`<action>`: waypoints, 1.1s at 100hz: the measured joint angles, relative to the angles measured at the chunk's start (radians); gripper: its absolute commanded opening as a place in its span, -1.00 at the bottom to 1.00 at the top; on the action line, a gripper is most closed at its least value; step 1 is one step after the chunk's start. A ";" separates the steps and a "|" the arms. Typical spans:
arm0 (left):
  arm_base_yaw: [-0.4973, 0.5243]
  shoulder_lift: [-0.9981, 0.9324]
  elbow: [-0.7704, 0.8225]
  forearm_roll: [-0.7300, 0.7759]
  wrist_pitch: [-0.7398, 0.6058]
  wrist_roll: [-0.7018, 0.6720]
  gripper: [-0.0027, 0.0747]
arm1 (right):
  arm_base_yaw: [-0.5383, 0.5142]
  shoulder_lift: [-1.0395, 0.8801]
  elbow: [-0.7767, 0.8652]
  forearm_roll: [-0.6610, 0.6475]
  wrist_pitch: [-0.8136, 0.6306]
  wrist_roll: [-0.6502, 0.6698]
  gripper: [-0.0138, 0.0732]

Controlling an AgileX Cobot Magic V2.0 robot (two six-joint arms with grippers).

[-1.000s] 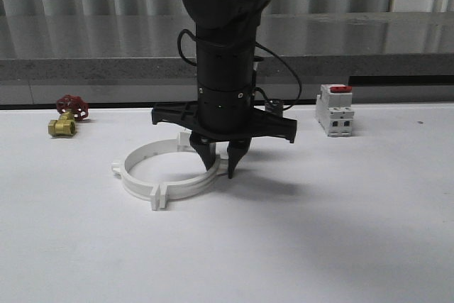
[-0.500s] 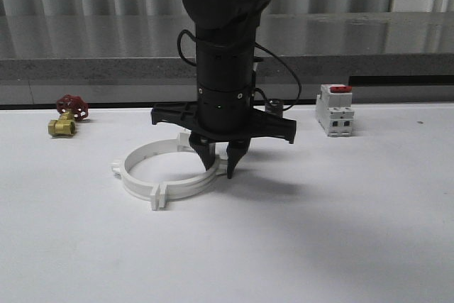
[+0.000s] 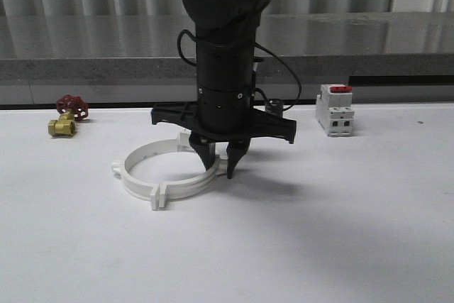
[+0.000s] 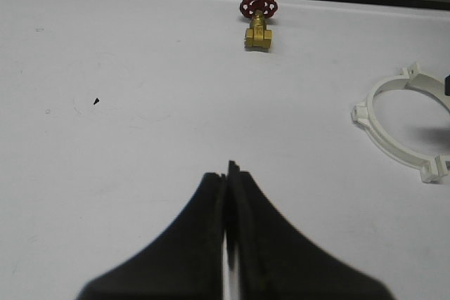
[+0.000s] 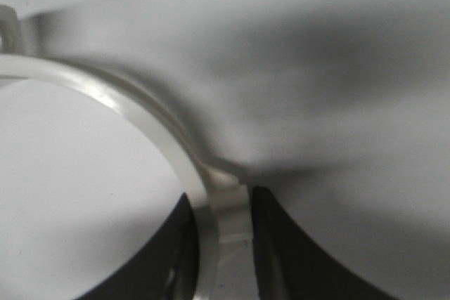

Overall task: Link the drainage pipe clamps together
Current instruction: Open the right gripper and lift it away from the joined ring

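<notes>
My right pincer points straight down over the worktop, its two black fingers straddling the right-hand rim of the drainage pipe clamps. From my right wrist the white band and one of its flat tabs sit between the two fingers, with dark finger surfaces right against either side — pinched on the clamp, as far as the blurred close-up lets me tell. The tips reach down to the ring's level just above the white surface.

The clamps lie flat near the middle of the worktop as one wide white ring, small tabs sticking out at the left side and at the near edge. Most of the ring extends to the left of my right pincer; its far right arc is hidden behind the fingers and the wrist body.

My left pincer is pressed together, holding nothing, above bare worktop well apart from the ring, whose left half shows at the edge of that wrist's view.

Farther out — a brass valve with a red handwheel rests near the far left edge of the worktop, and a white breaker with a red top stands upright to the far right of my arm.
</notes>
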 measured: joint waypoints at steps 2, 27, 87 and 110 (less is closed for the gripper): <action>0.000 0.000 0.000 0.000 0.000 0.000 -0.98 | 0.000 0.000 0.000 0.000 0.000 0.000 -0.22; 0.000 0.000 0.000 0.000 0.000 0.000 -0.99 | 0.000 0.000 0.000 0.006 -0.006 0.000 0.23; 0.000 0.000 0.000 0.000 0.000 0.000 -0.99 | -0.009 -0.067 0.000 0.004 0.016 -0.084 0.24; 0.000 0.000 0.000 0.000 0.000 0.000 -0.98 | -0.083 -0.193 0.004 0.004 0.084 -0.296 0.24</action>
